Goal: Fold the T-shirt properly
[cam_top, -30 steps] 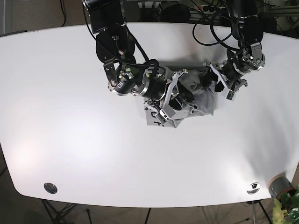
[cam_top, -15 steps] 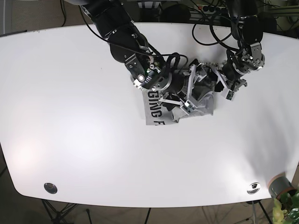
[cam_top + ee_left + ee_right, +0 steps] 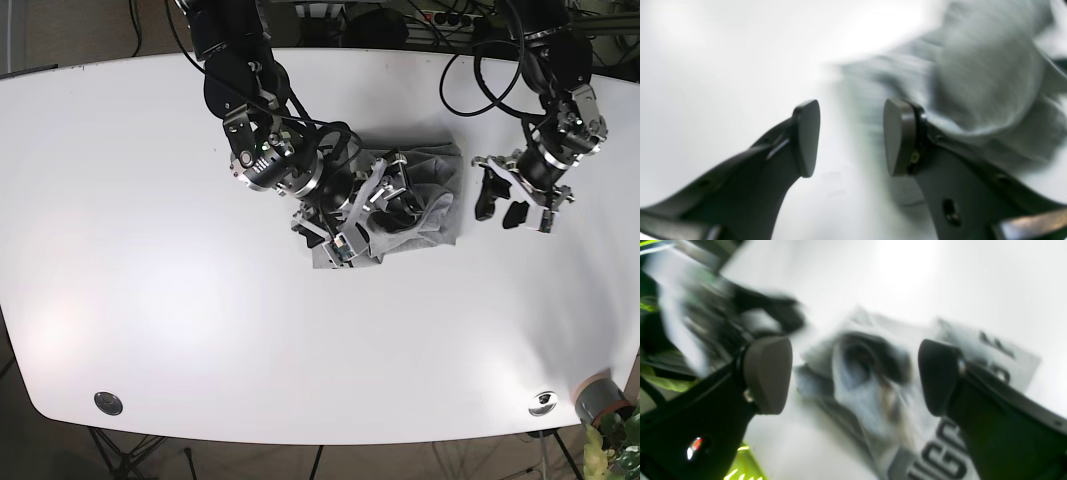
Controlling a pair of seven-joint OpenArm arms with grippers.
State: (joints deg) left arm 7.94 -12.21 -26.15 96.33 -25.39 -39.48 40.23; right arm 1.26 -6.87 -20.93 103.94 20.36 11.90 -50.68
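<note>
Seen from above, a grey T-shirt (image 3: 420,200) lies bunched near the middle of the white bench (image 3: 150,250), its folded lower edge just showing beneath the right arm. The right end effector (image 3: 375,215) sits directly over the cloth, its fingers spread apart with nothing clamped between them. The left end effector (image 3: 500,205) hangs over bare bench just beside the shirt's edge, apart from it, its fingers likewise separated and empty.

The right wrist camera gives what the overhead view hides: between the two dark pads (image 3: 768,373) the T-shirt (image 3: 873,390) lies crumpled, with black printed lettering readable along its flat lower panel, though the picture is smeared by motion. The left wrist camera shows the left end effector (image 3: 850,136) half closed over white bench (image 3: 706,66), its pads (image 3: 806,136) framing bare surface and the shirt's edge, with the grey T-shirt (image 3: 990,76) blurred in a mound to one side, behind one finger.

Half a second ago the left end effector was at the shirt's far corner, against the fabric; it has since pulled away onto open bench. The right arm has also swung, its end effector now slightly higher over the garment, and the lettered panel that was exposed then is largely covered from above.
</note>
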